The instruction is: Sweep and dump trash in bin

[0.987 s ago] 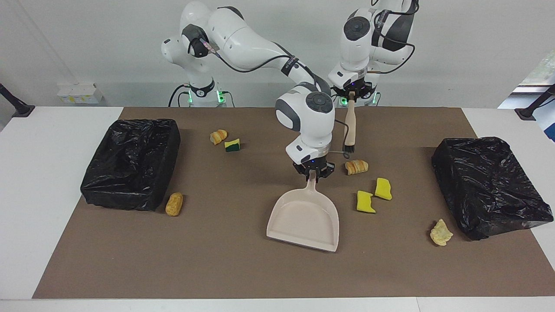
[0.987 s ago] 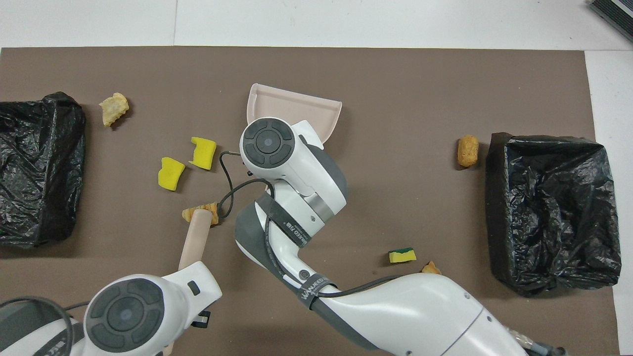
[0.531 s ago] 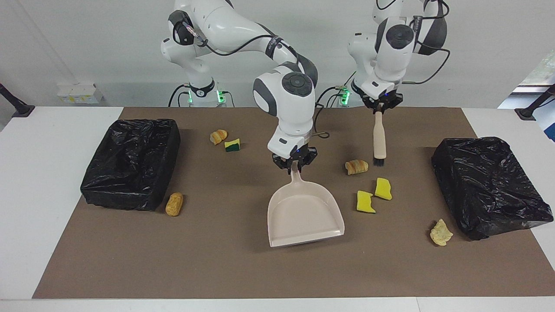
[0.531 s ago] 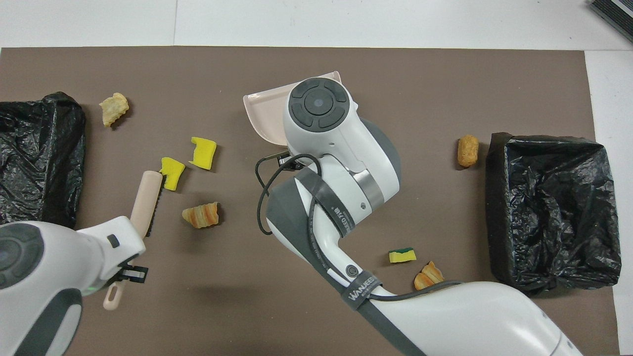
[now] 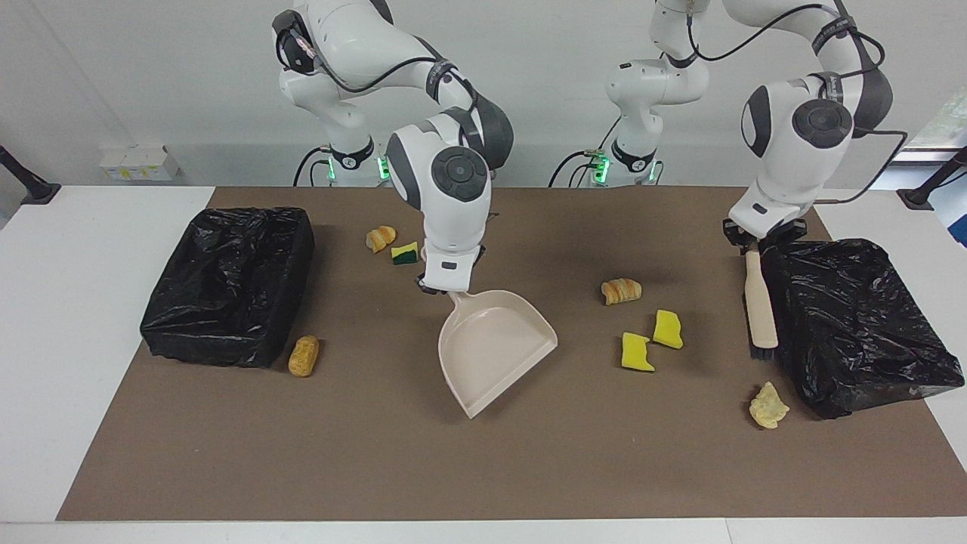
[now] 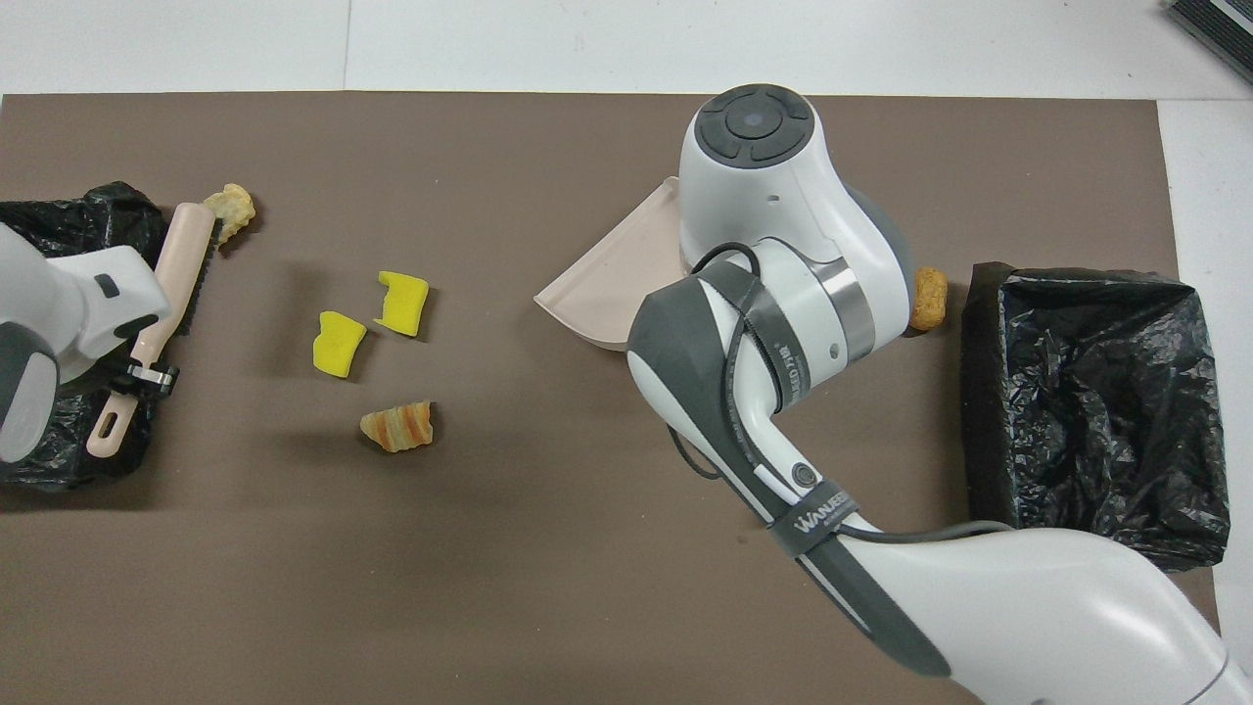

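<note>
Both arms have swung apart: the left gripper (image 5: 748, 243), clamped on the brush (image 5: 759, 306), now hangs at the frame's right by a black bin (image 5: 854, 325), while the right gripper (image 5: 446, 289) grips the dustpan (image 5: 495, 351) centre-frame. Trash (image 5: 638, 332) lies scattered across the brown mat (image 5: 483, 468), mostly between dustpan and brush.

The trash lies scattered on the brown mat (image 5: 483, 468), seven bits in all. With the plain yellow sponge pair (image 5: 651, 340) as landmark: its two pieces sit just beside each other. A striped bread lump (image 5: 621, 290) lies near them, closer to the robots. A pale crinkled lump (image 5: 768, 406) lies toward the left arm's end, farther from the robots. Well apart, toward the right arm's end, lie a green-backed sponge (image 5: 405, 253) just beside a small bread lump (image 5: 380, 237), and an oblong golden lump (image 5: 304, 356).
</note>
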You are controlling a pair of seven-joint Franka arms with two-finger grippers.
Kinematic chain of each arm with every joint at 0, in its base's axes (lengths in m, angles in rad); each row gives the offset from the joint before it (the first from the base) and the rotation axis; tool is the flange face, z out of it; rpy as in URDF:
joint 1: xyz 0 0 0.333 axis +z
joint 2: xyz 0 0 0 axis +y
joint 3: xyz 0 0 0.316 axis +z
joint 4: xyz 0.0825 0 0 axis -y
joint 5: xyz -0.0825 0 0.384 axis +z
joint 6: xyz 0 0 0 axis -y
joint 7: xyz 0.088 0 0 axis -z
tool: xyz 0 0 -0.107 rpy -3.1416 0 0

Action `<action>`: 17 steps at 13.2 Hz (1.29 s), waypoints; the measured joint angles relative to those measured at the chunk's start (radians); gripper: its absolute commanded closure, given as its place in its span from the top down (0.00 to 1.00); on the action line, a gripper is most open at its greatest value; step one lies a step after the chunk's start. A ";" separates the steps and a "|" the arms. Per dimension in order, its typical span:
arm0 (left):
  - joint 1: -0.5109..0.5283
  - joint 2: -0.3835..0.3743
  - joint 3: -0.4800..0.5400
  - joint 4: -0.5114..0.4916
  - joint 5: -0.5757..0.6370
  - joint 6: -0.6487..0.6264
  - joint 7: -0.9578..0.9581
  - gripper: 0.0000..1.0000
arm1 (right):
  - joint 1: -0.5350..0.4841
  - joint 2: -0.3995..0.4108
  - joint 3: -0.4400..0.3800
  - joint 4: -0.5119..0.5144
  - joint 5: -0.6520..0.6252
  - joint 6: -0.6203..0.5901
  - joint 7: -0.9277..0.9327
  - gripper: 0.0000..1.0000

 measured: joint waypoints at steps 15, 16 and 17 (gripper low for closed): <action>0.059 0.316 -0.024 0.220 -0.010 0.038 0.164 0.00 | -0.064 -0.023 0.000 -0.091 -0.129 0.143 -0.831 0.00; 0.055 0.301 -0.028 0.180 -0.018 0.034 0.181 0.00 | -0.062 -0.022 0.001 -0.109 -0.158 0.150 -0.856 0.00; 0.044 0.278 -0.032 0.136 -0.039 0.031 0.188 0.00 | -0.056 -0.020 0.003 -0.123 -0.183 0.153 -0.876 0.00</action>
